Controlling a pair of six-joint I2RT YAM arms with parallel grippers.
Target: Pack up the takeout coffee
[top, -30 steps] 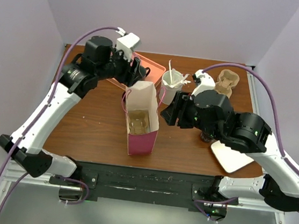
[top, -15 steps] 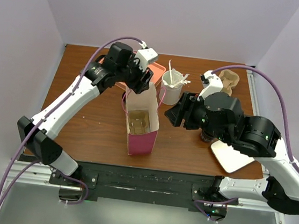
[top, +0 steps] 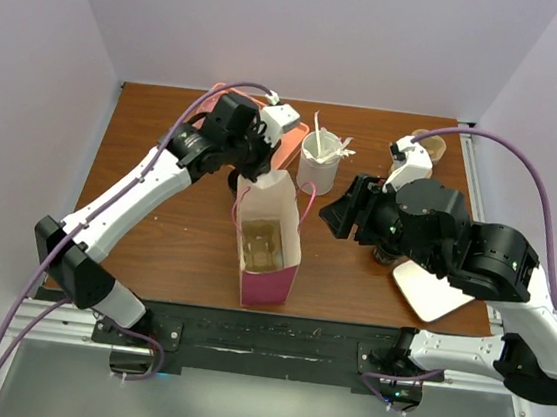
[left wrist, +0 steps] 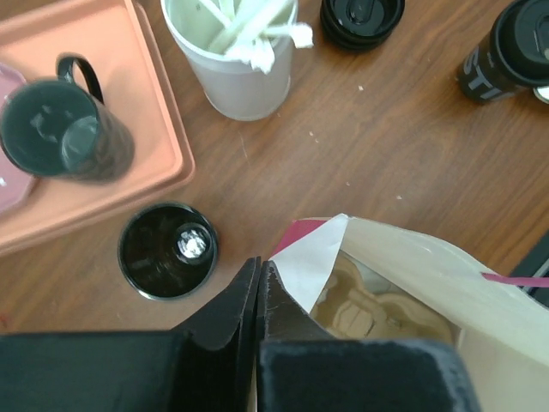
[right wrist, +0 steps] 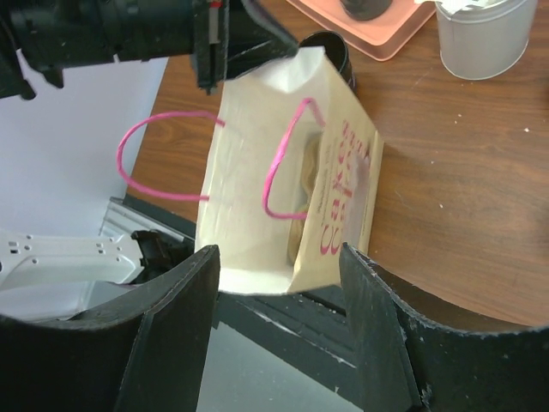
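Pink paper bag (top: 273, 238) stands upright; the left gripper (left wrist: 257, 287) is pinched on its rim, probably to keep the mouth wide. The right gripper (right wrist: 276, 253) hovers beside it, spread and empty. The coffee cup (left wrist: 504, 53) stands on the table (top: 176, 227), outside the bag.
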